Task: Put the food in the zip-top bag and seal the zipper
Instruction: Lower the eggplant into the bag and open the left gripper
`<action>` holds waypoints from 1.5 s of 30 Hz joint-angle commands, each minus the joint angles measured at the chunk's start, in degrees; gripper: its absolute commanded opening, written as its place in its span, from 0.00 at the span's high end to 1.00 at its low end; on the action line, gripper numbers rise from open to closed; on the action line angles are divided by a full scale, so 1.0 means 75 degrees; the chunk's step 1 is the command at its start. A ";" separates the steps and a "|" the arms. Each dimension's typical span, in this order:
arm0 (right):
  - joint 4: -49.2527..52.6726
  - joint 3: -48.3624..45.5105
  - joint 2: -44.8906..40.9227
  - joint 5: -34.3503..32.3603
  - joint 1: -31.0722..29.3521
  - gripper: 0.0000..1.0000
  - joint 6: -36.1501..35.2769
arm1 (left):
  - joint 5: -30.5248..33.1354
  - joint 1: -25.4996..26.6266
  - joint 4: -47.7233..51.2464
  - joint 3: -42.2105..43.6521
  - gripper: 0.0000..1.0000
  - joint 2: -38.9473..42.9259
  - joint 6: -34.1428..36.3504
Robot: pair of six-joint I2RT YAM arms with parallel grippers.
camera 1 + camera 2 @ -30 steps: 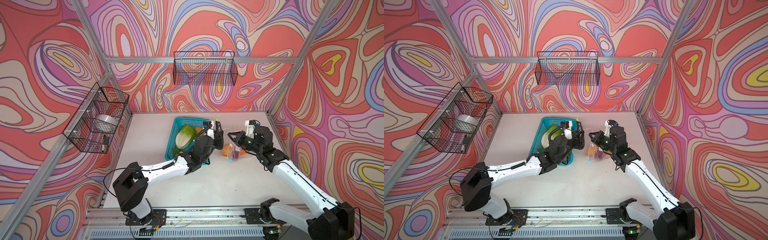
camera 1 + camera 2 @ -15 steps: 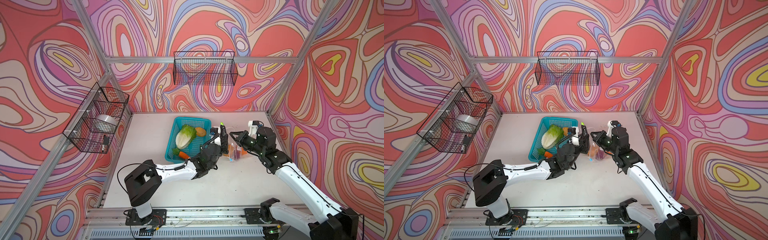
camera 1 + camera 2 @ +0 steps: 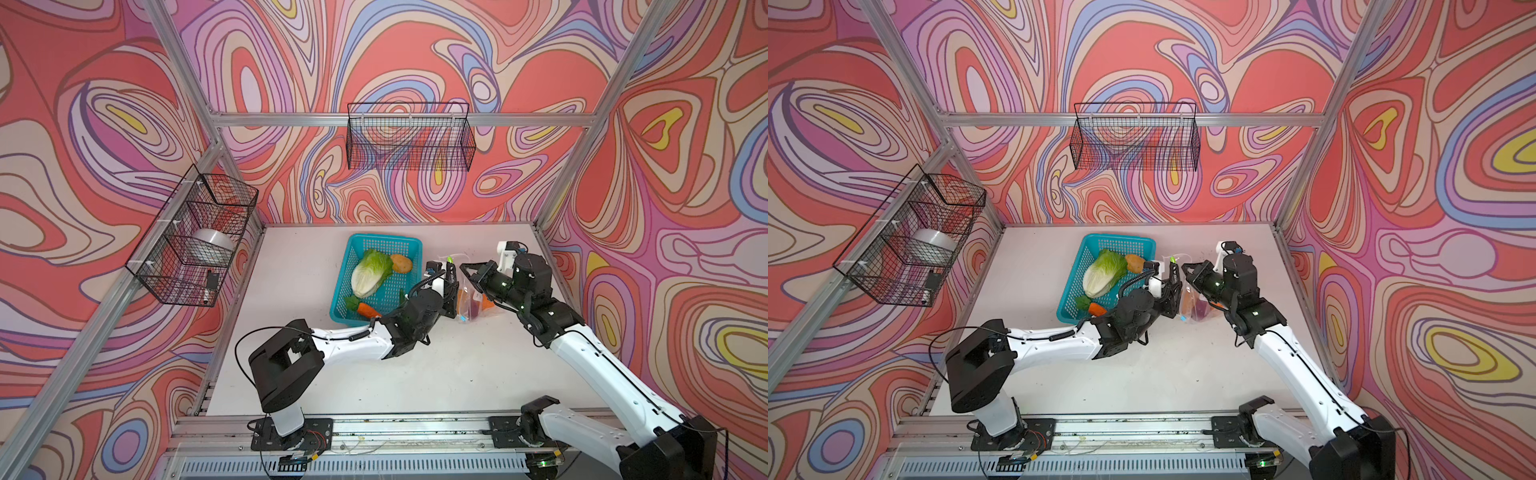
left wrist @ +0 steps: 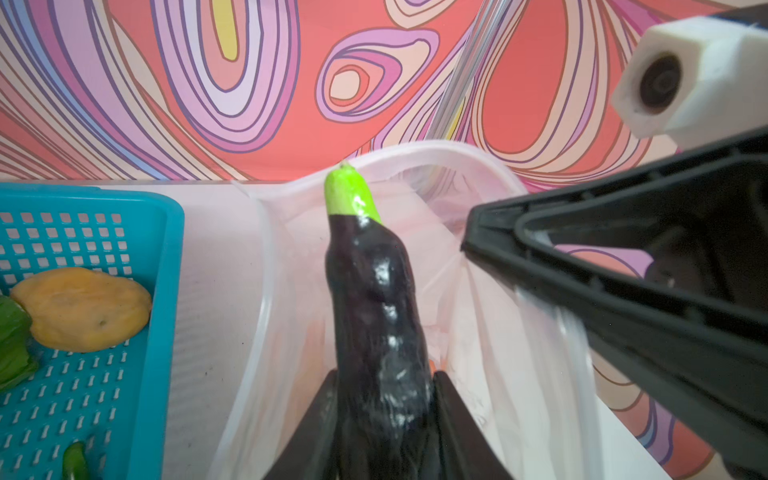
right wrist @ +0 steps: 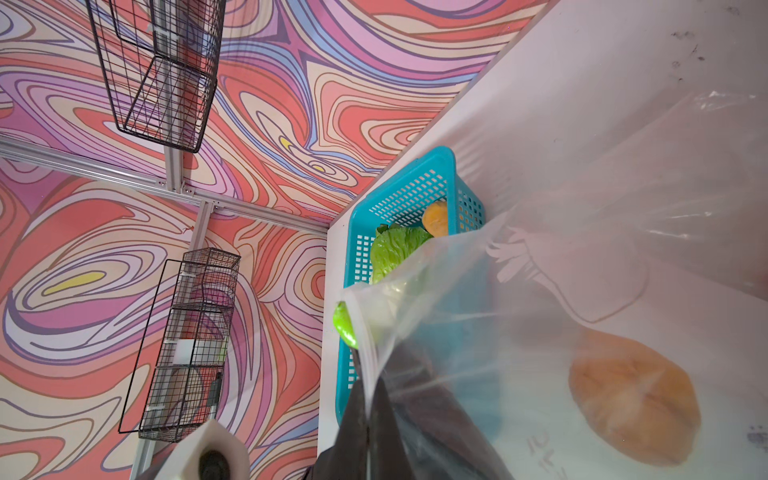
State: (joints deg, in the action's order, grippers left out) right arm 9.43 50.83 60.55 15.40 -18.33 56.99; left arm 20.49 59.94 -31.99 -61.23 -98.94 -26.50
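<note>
Swirl-painted walls close round a pale tabletop (image 3: 457, 374); both arms reach in from the near rail.

The left arm runs low across the middle. Its left gripper (image 4: 384, 374) has jaws clamped on the butt of the dark eggplant (image 4: 374, 299), one on each flank. How firm the grip is, cannot tell. The eggplant's long axis runs straight out from the jaws, green tip leading, toward the far wall and raised in both top views.

Just right of it is the zip-top bag (image 3: 469, 309), mouth open. The right gripper (image 3: 467, 268) comes in from the right, jaws together on the film at the mouth's edge and propping it up; its wrist view shows plastic pinched between them. In the left wrist view the zipper (image 4: 266, 291) track loops wide round the eggplant, so the tip looks to be at or just inside the mouth, with the bag's body below and right of the left jaws. An orange pumpkin (image 5: 631, 399) and a purple onion (image 3: 473, 309) lie in the bag's near end.

Judgement: the next move turns on tipping the eggplant down along the bag before letting go. The left arm is placed for it; the right only props.

Left of the bag, close beside it, is the teal basket (image 3: 341, 282) with lettuce (image 3: 370, 274), potato (image 3: 401, 263) and carrot (image 3: 368, 309). Beyond, a wire rack (image 3: 409, 137) hangs on the far wall.
</note>
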 commanded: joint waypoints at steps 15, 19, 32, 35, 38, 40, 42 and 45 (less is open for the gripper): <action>0.0238 0.0321 0.0070 -0.0318 -0.0005 1.00 -0.0635 | -0.0465 -0.0417 0.2895 -0.1128 0.11 0.1374 -0.0570; 0.0357 0.0374 0.0074 -0.0360 -0.0003 1.00 -0.0819 | -0.1225 -0.0914 0.3792 -0.1173 0.12 0.1783 -0.0921; 0.0283 0.0363 0.0168 -0.0377 0.0005 1.00 -0.0919 | -0.3103 -0.1359 0.5131 -0.0593 0.29 0.1755 -0.2073; 0.0314 0.0366 0.0135 -0.0377 0.0000 1.00 -0.0942 | -0.3328 -0.1359 0.5080 -0.0568 0.32 0.1552 -0.2287; 0.0393 0.0353 0.0074 -0.0420 0.0008 1.00 -0.0974 | -0.3387 -0.1355 0.5162 -0.0661 0.40 0.1379 -0.2234; 0.0415 0.0345 0.0027 -0.0455 0.0006 1.00 -0.1000 | -0.3318 -0.1352 0.5377 -0.0782 0.41 0.1278 -0.2181; 0.0418 0.0332 -0.0021 -0.0472 -0.0001 1.00 -0.1001 | -0.3283 -0.1358 0.5488 -0.0824 0.44 0.1192 -0.2165; 0.0430 0.0314 -0.0069 -0.0526 0.0006 1.00 -0.1009 | -0.3224 -0.1353 0.5542 -0.0825 0.58 0.1105 -0.2185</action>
State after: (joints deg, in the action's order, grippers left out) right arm 11.75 51.88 61.30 12.73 -18.33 50.37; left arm -3.62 49.87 7.29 -66.02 -89.84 -42.24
